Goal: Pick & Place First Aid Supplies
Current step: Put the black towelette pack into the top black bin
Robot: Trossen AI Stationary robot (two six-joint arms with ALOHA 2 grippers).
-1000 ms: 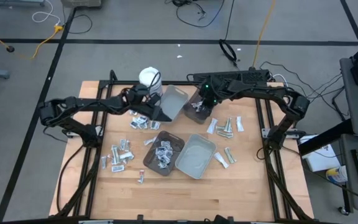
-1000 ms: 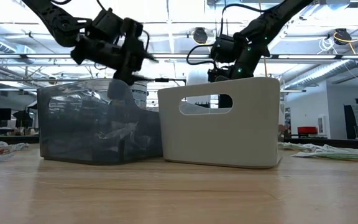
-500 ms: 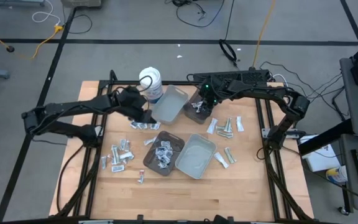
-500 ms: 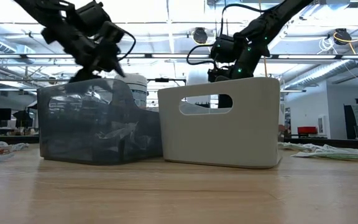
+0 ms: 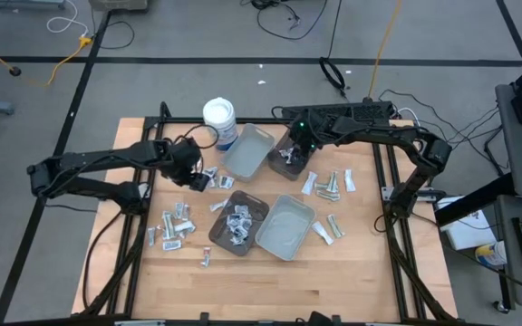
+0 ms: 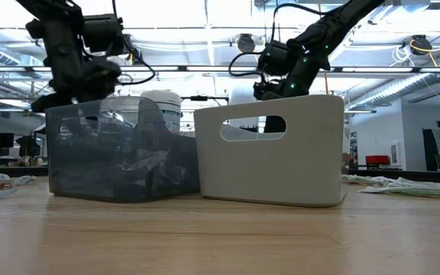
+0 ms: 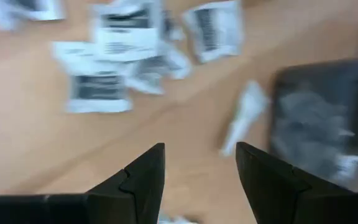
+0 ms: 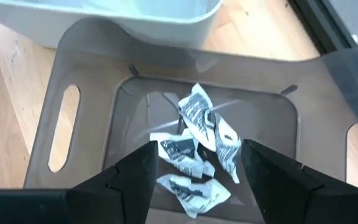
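Observation:
First aid supplies, small white and silvery packets, lie in loose groups on the wooden table [image 5: 134, 272]. One cluster [image 5: 208, 177] lies right beside my left gripper [image 5: 195, 177]. That gripper hangs open above bare wood, pointing steeply down, with the packets [image 7: 98, 93] and a pale strip [image 7: 244, 118] just ahead of its fingers. My right gripper [image 5: 294, 150] hovers open over the far brown tray [image 5: 279, 167]. Several packets [image 8: 194, 186] rest on that tray's floor below its fingers, and nothing is between them.
A grey tray [image 5: 247, 151] stands beside the far brown one, with a white tub [image 5: 220, 118] behind it. A near brown tray [image 5: 238, 222] holds packets next to a grey tray [image 5: 285, 226]. More packets lie at the near left [image 5: 175, 226] and the right [image 5: 329, 186].
My left gripper has swung from over the far grey tray toward the table's left edge and tipped from nearly level to pointing steeply down, ending over the packets beside that tray.

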